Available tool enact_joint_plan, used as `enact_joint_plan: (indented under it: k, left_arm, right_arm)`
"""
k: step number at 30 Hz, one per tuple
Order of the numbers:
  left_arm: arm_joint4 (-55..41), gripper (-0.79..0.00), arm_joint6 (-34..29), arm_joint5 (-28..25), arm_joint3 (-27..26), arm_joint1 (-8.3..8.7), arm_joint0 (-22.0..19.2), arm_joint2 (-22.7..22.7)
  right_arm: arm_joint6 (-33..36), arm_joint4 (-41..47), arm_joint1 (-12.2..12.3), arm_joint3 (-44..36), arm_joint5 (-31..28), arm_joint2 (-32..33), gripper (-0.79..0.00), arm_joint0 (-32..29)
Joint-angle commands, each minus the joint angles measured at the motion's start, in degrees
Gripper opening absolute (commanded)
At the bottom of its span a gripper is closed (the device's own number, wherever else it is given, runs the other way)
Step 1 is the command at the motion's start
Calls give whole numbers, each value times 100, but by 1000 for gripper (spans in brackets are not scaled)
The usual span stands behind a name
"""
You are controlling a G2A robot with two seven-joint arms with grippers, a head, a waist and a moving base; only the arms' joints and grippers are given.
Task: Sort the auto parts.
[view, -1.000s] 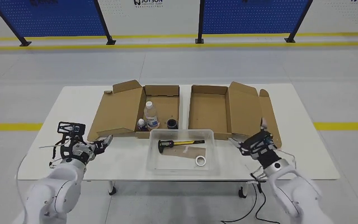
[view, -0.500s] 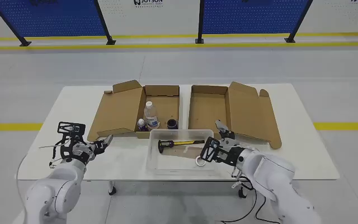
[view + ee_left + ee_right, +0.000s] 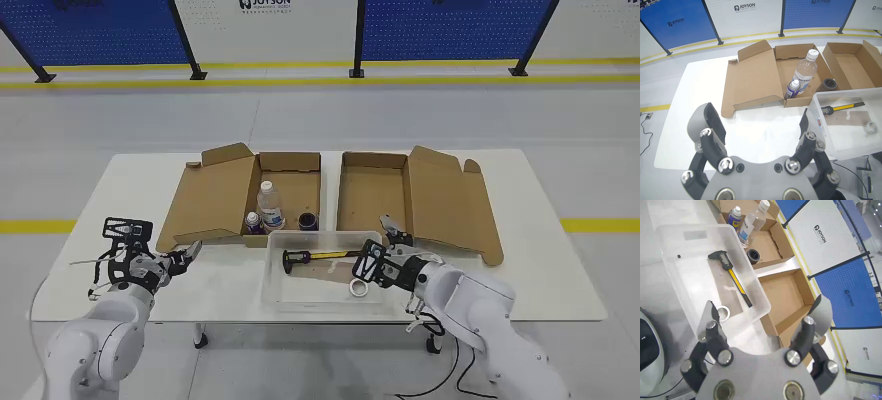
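A clear plastic bin (image 3: pixel 275 290) at the table's front middle holds a black and yellow caliper (image 3: pixel 320 257) and a white tape ring (image 3: pixel 358 288). Behind it, the left cardboard box (image 3: pixel 215 200) holds a clear bottle (image 3: pixel 268 205), a blue spray can (image 3: pixel 253 222) and a black cylinder (image 3: pixel 307 220). The right cardboard box (image 3: pixel 372 200) is empty. My right gripper (image 3: pixel 370 247) hangs open over the bin's right end, one finger high above the tape ring (image 3: pixel 723 313). My left gripper (image 3: pixel 757 111) is open and empty over bare table, left of the bin (image 3: pixel 815 98).
Both boxes have lids folded outward, lying flat on the table at the far left and far right. Bare white table (image 3: pixel 140 200) spreads to the left and in front of the left box. Blue and white partition panels stand beyond the table.
My right arm has swung left from the table's front right corner to the bin's right end. The left arm has not moved.
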Motion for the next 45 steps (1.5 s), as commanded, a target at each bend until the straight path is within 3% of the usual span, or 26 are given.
enact_joint_plan:
  k: [1, 8, 15, 24, 27, 35, 45]
  left_arm:
    - [0, 0, 0, 0, 0, 0, 0, 0]
    - [0, 0, 0, 0, 0, 0, 0, 0]
    - [0, 0, 0, 0, 0, 0, 0, 0]
    - [0, 0, 0, 0, 0, 0, 0, 0]
    - [0, 0, 0, 0, 0, 0, 0, 0]
    - [0, 0, 0, 0, 0, 0, 0, 0]
    - [0, 0, 0, 0, 0, 0, 0, 0]
  right_arm:
    - [0, 0, 0, 0, 0, 0, 0, 0]
    - [-71, 97, 0, 52, -93, -25, 0, -3]
    - [134, 995, -24, 397, -645, -73, 0, 539]
    - [3508, 3601, -230, 1141, 83, -853, 0, 1998]
    - [4045, 4160, -281, 1481, 360, -1144, 0, 2422]
    - [3947, 4601, -138, 2533, 262, -2038, 0, 3197]
    - [3793, 4679, -71, 2687, 108, -2061, 0, 3314]
